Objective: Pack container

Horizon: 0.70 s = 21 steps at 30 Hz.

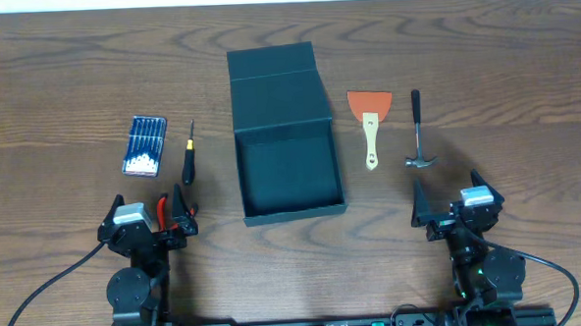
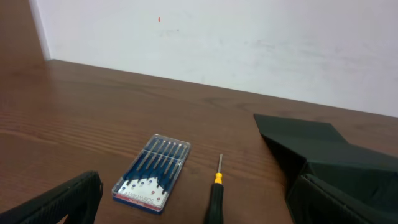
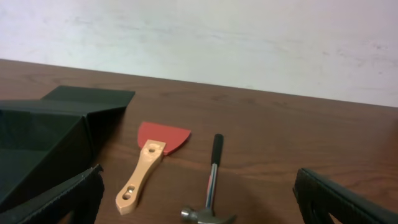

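Note:
The container [image 1: 289,168] is a dark teal-black square box at the table's middle, empty, with its flap lid [image 1: 275,85] open toward the back. It also shows in the left wrist view [image 2: 336,155] and the right wrist view [image 3: 37,137]. My left gripper [image 1: 148,204] is open and empty near the front edge, left of the box; in its own view [image 2: 199,180] the jaws are wide apart. My right gripper [image 1: 449,190] is open and empty, right of the box; it also shows in its own view [image 3: 199,174].
A blue case of white-tipped bits [image 1: 144,145] [image 2: 152,173] and a black-handled screwdriver [image 1: 188,160] [image 2: 216,193] lie left of the box. A red-handled tool [image 1: 167,212] lies by my left gripper, partly hidden. A red scraper [image 1: 369,120] [image 3: 149,162] and a hammer [image 1: 418,128] [image 3: 211,180] lie right of it.

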Motion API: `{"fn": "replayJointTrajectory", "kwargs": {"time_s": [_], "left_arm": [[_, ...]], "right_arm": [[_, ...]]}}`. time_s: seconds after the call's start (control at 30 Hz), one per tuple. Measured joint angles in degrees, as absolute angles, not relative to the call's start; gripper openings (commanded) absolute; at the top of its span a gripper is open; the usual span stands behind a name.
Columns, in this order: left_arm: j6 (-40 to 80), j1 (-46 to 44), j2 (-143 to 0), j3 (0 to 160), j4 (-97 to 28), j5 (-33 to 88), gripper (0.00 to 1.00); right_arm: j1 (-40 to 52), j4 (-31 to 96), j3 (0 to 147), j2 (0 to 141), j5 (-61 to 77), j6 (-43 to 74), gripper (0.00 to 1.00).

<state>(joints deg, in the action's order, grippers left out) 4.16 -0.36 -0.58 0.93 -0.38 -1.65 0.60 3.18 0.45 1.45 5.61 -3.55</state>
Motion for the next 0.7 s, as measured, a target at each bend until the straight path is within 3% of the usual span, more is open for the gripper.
{"fn": "replayJointTrajectory", "kwargs": {"time_s": [0.37,0.53,0.7], "left_arm": [[4.2,-0.4,-0.6,0.9,-0.4,-1.7,0.98],[4.1,-0.4,-0.6,0.9,-0.4,-1.7,0.99],[4.0,-0.4,-0.6,0.9,-0.4,-1.6,0.98]], "right_arm": [[0.5,-2.5,3.0,5.6,3.5,1.5,0.99],[-1.0,-0.6,15.3,20.1,2.6,0.4,0.99],[-1.8,16.4,39.7,42.6,3.7,-1.8,0.99]]}}
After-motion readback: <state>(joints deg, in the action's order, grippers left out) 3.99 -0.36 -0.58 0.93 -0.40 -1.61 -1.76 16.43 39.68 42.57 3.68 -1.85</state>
